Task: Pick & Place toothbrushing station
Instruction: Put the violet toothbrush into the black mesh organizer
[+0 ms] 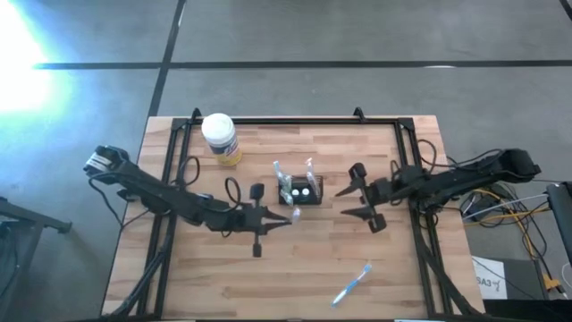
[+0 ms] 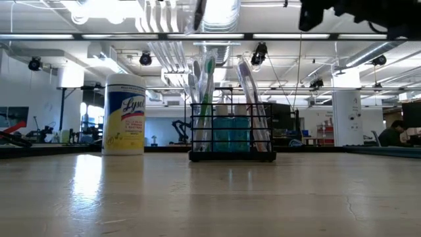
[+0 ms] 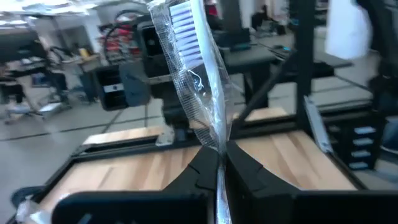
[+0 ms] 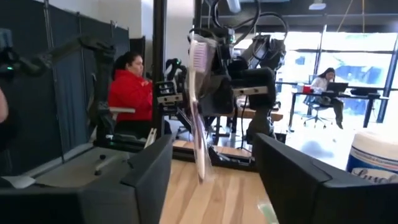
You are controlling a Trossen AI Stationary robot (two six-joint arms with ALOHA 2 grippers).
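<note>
The toothbrushing station (image 1: pixel 300 191), a small black wire box, stands on the wooden table's middle (image 2: pixel 231 135). Wrapped toothbrushes stand in it, heads up. My left gripper (image 1: pixel 284 218) is just on the station's near side, shut on a toothbrush in clear wrapping (image 3: pixel 189 68). That toothbrush (image 4: pixel 199 112) also shows upright in the right wrist view. My right gripper (image 1: pixel 362 197) hovers to the station's right, open, with nothing between its fingers (image 4: pixel 212 149). Another toothbrush (image 1: pixel 352 284) lies flat near the table's near edge. My left gripper pinches the wrapped toothbrush's handle (image 3: pixel 217 155) between its two fingers, which reach out about level and lie across the handle. The toothbrush rises above the fingers, slightly tilted, with its bristle head (image 3: pixel 182 22) at the top. Its lower end reaches below the fingers.
A round white-lidded jar with a yellow label (image 1: pixel 221 139) stands at the table's far left (image 2: pixel 125 113). A black frame (image 1: pixel 295 119) runs along the table's far edge and both sides. A person in red (image 4: pixel 127 93) sits in the room beyond.
</note>
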